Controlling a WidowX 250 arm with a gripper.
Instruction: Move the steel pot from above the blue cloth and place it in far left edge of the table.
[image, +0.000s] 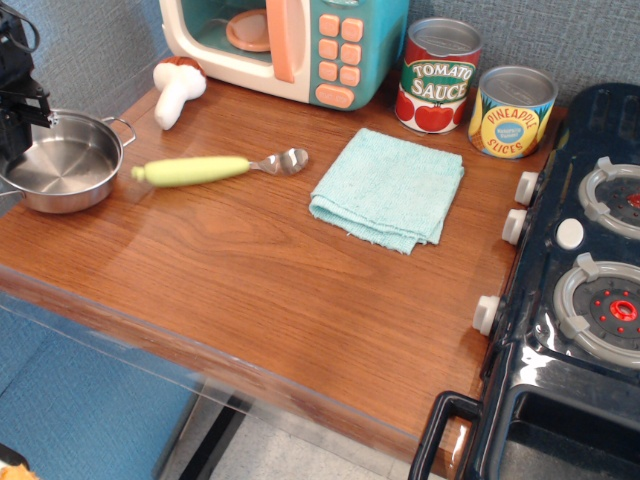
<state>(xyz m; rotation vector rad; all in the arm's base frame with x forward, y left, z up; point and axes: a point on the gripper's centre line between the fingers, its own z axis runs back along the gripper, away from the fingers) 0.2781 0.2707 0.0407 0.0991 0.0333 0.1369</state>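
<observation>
The steel pot (68, 162) is at the far left edge of the table (280, 290), level and empty, low over or on the wood. My gripper (12, 148) is black, partly cut off by the left frame edge, and shut on the pot's left rim. The blue cloth (390, 187) lies folded and bare in the middle back of the table, well to the right of the pot.
A spoon with a yellow-green handle (195, 171) lies just right of the pot. A toy mushroom (178, 90) and toy microwave (290, 45) stand at the back left. Tomato sauce can (440, 75) and pineapple can (512, 112) stand behind the cloth. A black toy stove (580, 290) fills the right side.
</observation>
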